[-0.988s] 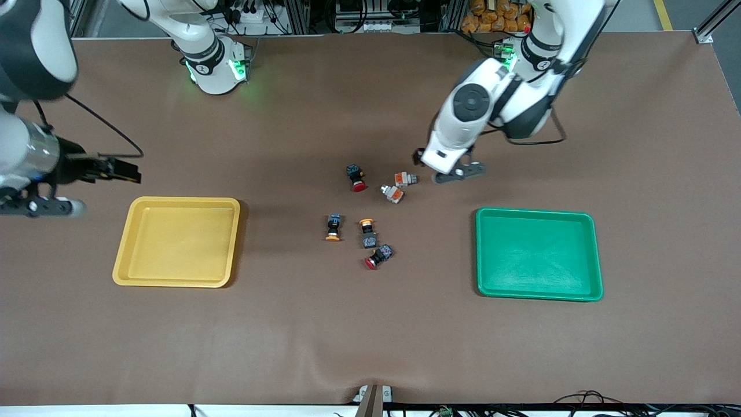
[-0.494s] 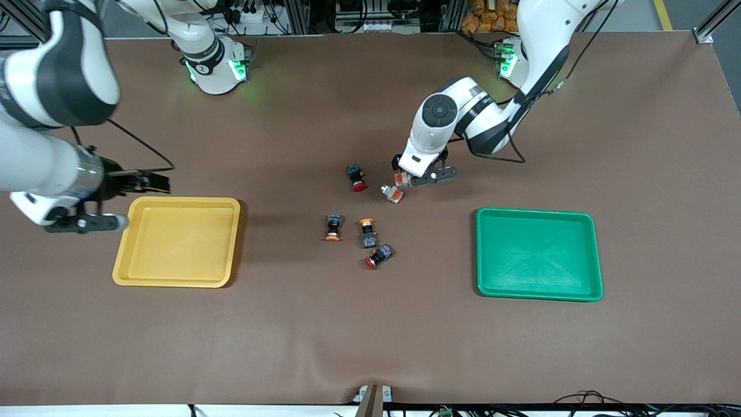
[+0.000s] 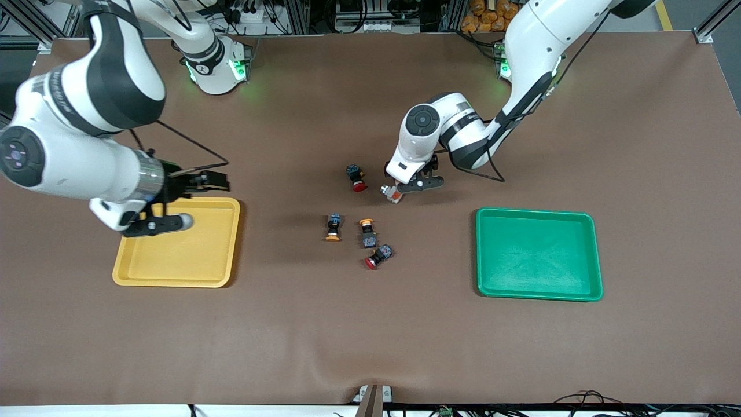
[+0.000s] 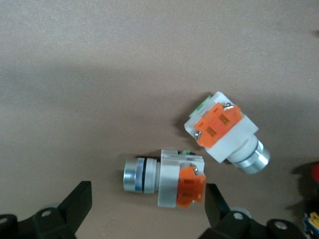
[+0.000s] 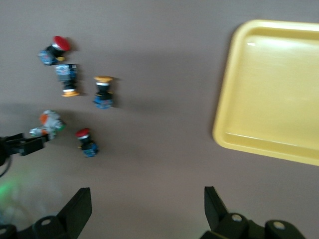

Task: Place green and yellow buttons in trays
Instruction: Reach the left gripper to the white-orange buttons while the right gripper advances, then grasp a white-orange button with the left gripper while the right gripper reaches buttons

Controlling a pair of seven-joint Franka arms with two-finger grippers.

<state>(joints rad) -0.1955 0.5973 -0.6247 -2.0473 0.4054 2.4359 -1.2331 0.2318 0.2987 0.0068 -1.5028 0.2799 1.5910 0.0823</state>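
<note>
As the left gripper [image 3: 412,184], having descended from above the table, brackets one of the two grey-bodied buttons [image 4: 164,178] with jaws apart, the right gripper [image 3: 151,223], likewise parted, now hovers beside the yellow tray [image 3: 223,204], with the green tray [image 3: 596,255] at its four o'clock awaiting delivery.

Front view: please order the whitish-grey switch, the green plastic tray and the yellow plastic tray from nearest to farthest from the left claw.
1. Whitish-grey switch: directly under the open left claw.
2. Green plastic tray: toward the left arm's end.
3. Yellow plastic tray: toward the right arm's end, farthest.
</note>
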